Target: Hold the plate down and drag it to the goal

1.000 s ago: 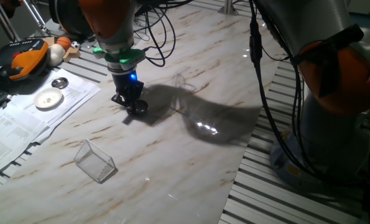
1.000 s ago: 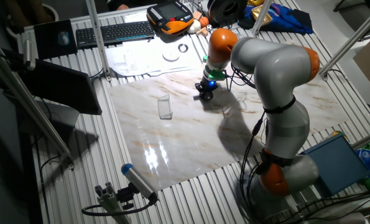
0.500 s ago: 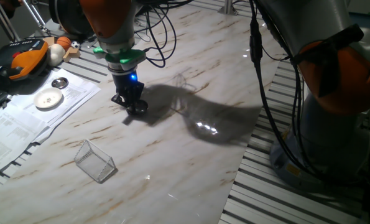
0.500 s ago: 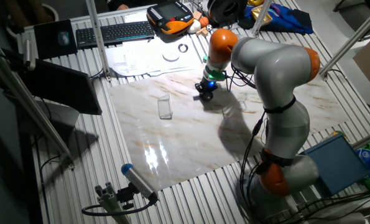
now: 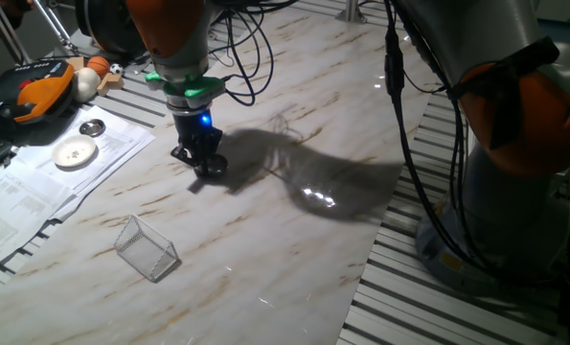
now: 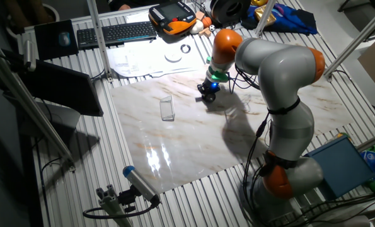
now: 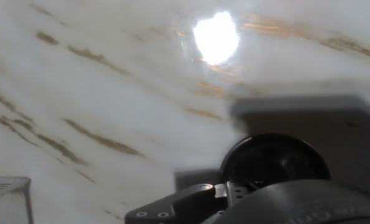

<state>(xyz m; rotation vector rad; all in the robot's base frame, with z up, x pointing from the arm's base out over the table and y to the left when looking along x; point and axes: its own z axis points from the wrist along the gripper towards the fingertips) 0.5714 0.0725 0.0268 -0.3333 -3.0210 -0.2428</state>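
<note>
White marble with tan veins is covering the table (image 5: 294, 249), and the gripper (image 5: 201, 164) is pressing straight down onto it near the paper-covered side. Directly under the fingertips, the plate (image 7: 275, 160) is sitting flat on the marble as a dark round dish, its rim peeking out beside the fingers in the fixed view. The jaws are together. Well apart from the gripper, toward the near table edge in that fixed view, the goal (image 5: 146, 248) is standing as a small clear wire-edged box; its corner is showing at the lower left of the hand view. Farther off, beyond the gripper on the papers, a white disc (image 5: 75, 151) and a small silver dish (image 5: 92, 127) are lying side by side.
</note>
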